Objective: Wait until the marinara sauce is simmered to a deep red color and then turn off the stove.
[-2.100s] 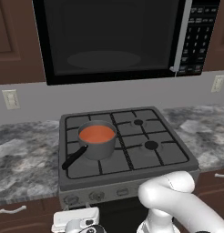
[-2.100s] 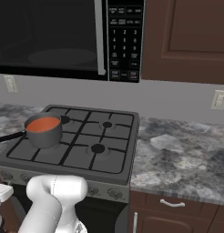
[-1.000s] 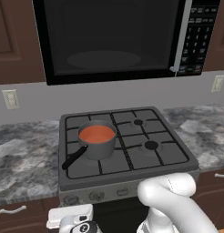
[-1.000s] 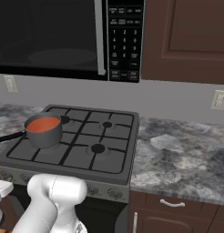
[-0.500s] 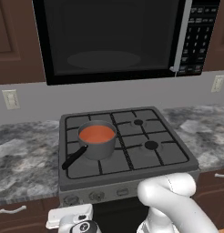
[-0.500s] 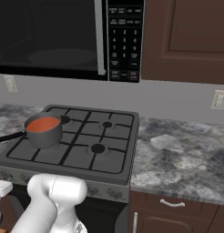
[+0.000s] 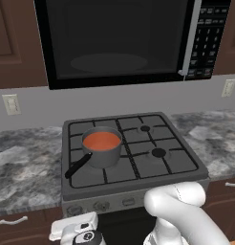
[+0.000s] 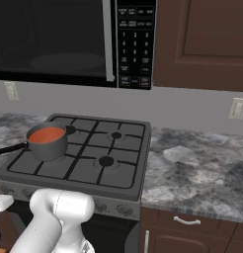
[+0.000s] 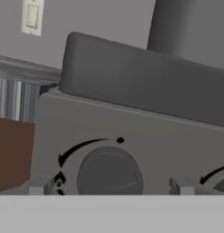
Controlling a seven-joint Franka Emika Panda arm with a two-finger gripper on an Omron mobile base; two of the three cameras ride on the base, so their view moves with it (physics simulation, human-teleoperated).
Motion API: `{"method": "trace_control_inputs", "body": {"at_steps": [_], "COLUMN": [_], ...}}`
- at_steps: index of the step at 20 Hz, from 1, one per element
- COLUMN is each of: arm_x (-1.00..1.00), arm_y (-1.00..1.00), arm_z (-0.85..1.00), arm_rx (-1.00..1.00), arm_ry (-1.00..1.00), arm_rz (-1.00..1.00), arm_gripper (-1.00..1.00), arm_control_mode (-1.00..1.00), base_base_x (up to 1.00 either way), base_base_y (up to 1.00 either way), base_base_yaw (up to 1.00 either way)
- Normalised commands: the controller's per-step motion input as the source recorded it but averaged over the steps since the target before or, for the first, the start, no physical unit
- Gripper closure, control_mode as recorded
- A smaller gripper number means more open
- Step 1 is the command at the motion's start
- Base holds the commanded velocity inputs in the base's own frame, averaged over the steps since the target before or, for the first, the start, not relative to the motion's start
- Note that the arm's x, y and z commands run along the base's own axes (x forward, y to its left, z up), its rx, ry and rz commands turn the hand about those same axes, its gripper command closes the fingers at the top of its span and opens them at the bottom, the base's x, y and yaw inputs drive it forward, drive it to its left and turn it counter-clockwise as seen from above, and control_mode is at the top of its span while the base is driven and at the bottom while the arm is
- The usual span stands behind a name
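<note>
Orange-red sauce (image 7: 101, 140) sits flat in your small grey saucepan (image 7: 103, 153) on the front-left burner of the stove (image 7: 138, 167), black handle (image 7: 78, 165) pointing toward the front-left corner. In the right base view the same pan (image 8: 47, 143) stands at the cooktop's left side, below the black microwave (image 8: 69, 39). Your gripper (image 9: 109, 185) is down at the stove's front panel — jaws spread wide, holding nothing. In the hand view the two fingertips (image 9: 40, 185) flank a round grey knob (image 9: 109, 175), one on each side; whether they touch it is hard to judge. A curved black arrow and a dot are printed above that knob. Grey speckled counter (image 8: 202, 173) runs to either side.
</note>
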Motion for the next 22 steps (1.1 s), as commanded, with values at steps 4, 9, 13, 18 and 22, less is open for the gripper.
{"method": "trace_control_inputs", "body": {"at_steps": [4,9,13,18,22], "arm_x": [0.00,0.00,0.00,0.00,0.05], "arm_y": [-0.11,-0.06,-0.03,0.00,0.00], "arm_z": [0.00,-0.06,-0.04,-0.08,-0.03], "arm_rx": [-0.12,-0.14,-0.13,-0.08,-0.06], "arm_ry": [0.00,0.00,0.01,0.00,0.00], "arm_rz": [0.00,0.00,0.01,0.02,0.04], "arm_gripper": [-1.00,-1.00,-1.00,-1.00,-1.00], "arm_control_mode": [-1.00,-1.00,-1.00,-1.00,-1.00], "base_base_x": [0.00,0.00,0.00,0.00,0.00], "base_base_y": [0.00,0.00,0.00,0.00,0.00], "base_base_yaw": [0.00,0.00,0.00,0.00,0.00]}}
